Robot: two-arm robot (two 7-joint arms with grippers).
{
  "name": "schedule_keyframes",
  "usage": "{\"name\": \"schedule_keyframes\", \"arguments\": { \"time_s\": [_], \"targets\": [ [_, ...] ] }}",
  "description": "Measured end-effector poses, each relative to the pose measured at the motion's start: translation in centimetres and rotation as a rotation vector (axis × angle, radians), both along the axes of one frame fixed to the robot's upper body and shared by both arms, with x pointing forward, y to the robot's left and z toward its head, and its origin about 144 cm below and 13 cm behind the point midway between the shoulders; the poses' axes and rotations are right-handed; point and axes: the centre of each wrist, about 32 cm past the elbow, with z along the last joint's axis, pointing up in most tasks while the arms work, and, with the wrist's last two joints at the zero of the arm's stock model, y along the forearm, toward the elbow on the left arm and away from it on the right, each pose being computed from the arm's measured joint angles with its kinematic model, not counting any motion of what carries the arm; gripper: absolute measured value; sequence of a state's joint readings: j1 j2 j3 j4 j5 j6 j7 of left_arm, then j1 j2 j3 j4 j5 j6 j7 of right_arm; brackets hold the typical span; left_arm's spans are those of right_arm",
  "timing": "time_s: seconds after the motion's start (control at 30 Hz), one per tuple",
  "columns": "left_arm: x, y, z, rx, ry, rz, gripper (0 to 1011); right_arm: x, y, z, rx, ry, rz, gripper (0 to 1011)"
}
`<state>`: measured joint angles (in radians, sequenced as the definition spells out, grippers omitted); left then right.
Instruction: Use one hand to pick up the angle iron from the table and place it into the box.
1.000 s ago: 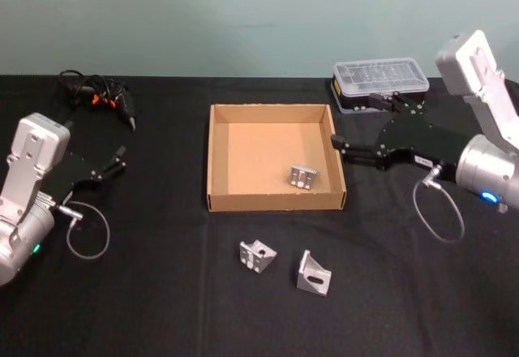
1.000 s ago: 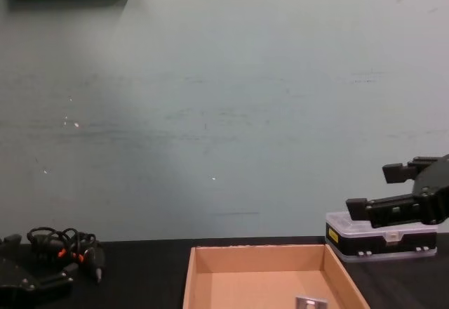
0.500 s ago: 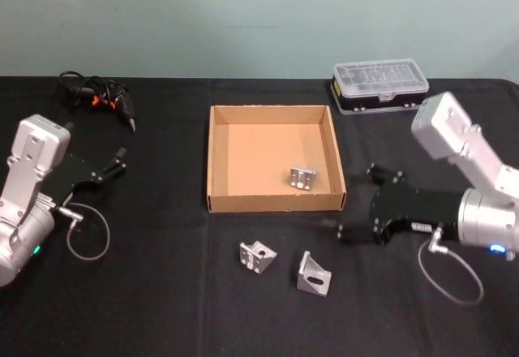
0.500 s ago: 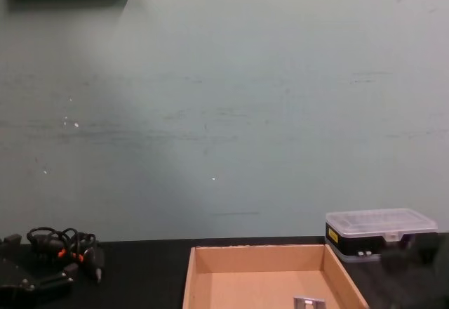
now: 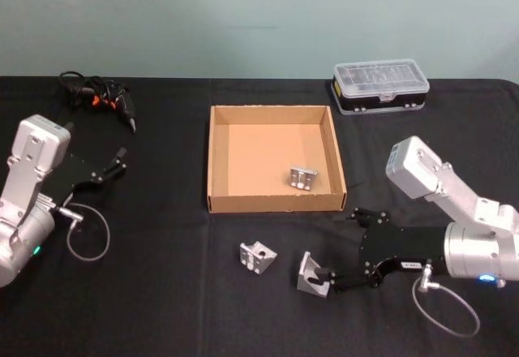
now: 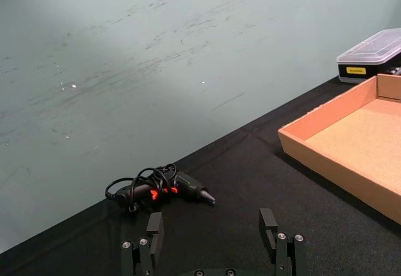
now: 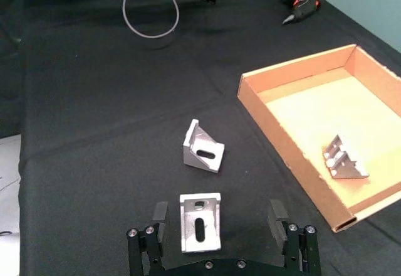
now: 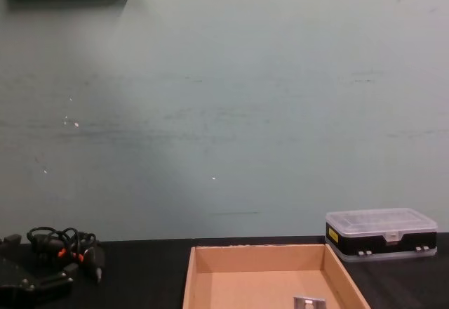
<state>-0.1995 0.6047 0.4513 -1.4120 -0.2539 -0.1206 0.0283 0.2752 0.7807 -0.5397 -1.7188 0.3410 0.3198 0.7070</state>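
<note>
One small silver slotted angle iron [image 5: 302, 178] was noted inside the wide, shallow tan cardboard box [image 5: 276, 203], close to its right wall. Two more were left on the matte black worktop [image 5: 162, 292] in front of the box: the left-hand angle iron [image 5: 257, 255] and the right-hand angle iron [image 5: 313, 274]. The black two-fingered right end effector [image 5: 345, 247] was held low over the right-hand angle iron [image 7: 199, 231], spread wide to either side of it, with nothing gripped. The left end effector [image 5: 113, 162] was parked at the worktop's left, spread and empty. Judged: one piece placed; grasp, lift and transfer outstanding for the rest.
</note>
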Motion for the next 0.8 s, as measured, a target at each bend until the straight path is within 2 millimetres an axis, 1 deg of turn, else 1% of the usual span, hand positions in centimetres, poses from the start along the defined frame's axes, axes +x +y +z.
{"name": "schedule_keyframes", "arguments": {
  "time_s": [0.4, 0.8],
  "targets": [
    [0.0, 0.0, 0.0, 0.000, 0.000, 0.000, 1000, 0.4, 1.0, -1.8, 0.002, 0.023, -0.005, 1003],
    [0.0, 0.0, 0.0, 0.000, 0.000, 0.000, 1000, 0.8, 2.0, -2.9, 0.003, 0.040, 0.008, 1003]
  ]
}}
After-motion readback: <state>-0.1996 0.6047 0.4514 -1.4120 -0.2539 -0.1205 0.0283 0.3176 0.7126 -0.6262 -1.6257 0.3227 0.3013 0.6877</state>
